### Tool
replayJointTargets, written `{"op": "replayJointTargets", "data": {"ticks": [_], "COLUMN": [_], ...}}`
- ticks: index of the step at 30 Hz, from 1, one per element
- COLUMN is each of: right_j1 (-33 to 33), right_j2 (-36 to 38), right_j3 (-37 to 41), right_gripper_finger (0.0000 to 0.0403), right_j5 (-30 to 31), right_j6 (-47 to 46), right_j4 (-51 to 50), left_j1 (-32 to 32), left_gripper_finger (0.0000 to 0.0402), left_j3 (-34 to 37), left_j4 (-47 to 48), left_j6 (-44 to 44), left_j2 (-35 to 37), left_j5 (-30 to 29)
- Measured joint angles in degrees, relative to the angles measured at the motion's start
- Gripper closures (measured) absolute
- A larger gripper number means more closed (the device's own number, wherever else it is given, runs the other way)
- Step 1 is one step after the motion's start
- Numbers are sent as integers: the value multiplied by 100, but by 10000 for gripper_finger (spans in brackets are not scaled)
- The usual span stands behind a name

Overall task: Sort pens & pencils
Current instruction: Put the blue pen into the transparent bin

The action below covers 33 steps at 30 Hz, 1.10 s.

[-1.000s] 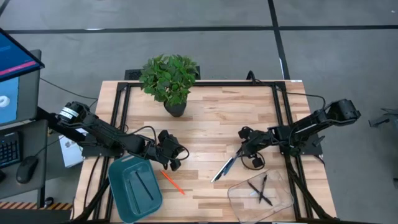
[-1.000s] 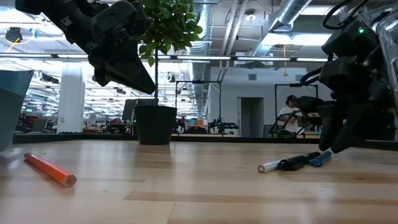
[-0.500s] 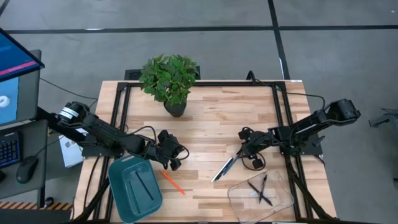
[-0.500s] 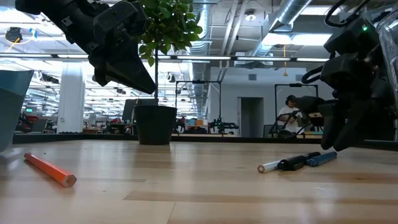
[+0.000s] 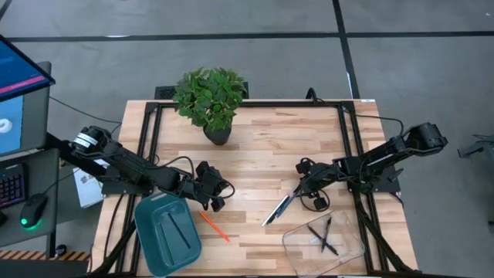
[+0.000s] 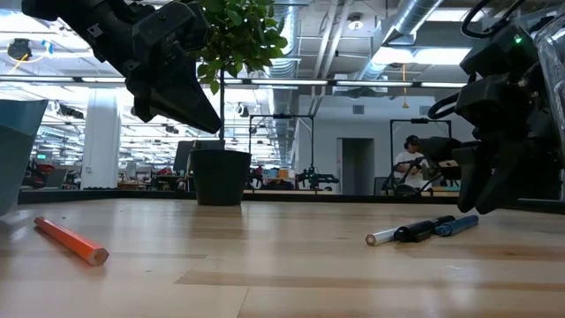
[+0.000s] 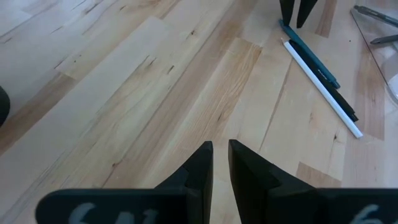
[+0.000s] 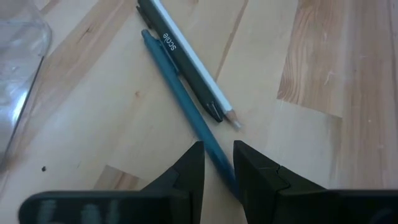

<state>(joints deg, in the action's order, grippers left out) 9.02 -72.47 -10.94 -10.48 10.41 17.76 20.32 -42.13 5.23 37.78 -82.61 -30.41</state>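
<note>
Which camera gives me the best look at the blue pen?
The right wrist view: the blue pen fills the frame, running between the right hand's fingers beside a black pen. The left wrist view shows it smaller, the low view only its end, the high view barely separates the cluster.

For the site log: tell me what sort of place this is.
Probably a robotics lab in an open industrial hall: exposed ceiling ducts, another robot arm on a far bench, a person at a workstation behind the wooden table.

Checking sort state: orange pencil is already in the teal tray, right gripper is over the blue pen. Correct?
Not quite. The orange pencil lies on the table beside the teal tray, per the high view. The right gripper is over the blue pen.
</note>
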Motion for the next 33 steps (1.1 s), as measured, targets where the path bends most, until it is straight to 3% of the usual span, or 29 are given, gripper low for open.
{"op": "replayJointTargets", "data": {"ticks": [7, 18, 33], "right_j1": [0, -3, -15], "right_j2": [-103, -1283, -1297], "right_j3": [0, -20, -12], "right_gripper_finger": [296, 296, 296], "right_j5": [-2, -175, -170], "right_j6": [4, 9, -142], "right_j4": [143, 1299, 1298], "left_j1": [0, 0, -7], "left_gripper_finger": [360, 360, 360], "left_j3": [0, 0, 0], "left_j4": [0, 17, 22], "left_j6": [0, -1, -2], "left_j2": [0, 0, 0], "left_j5": [0, 2, 2]}}
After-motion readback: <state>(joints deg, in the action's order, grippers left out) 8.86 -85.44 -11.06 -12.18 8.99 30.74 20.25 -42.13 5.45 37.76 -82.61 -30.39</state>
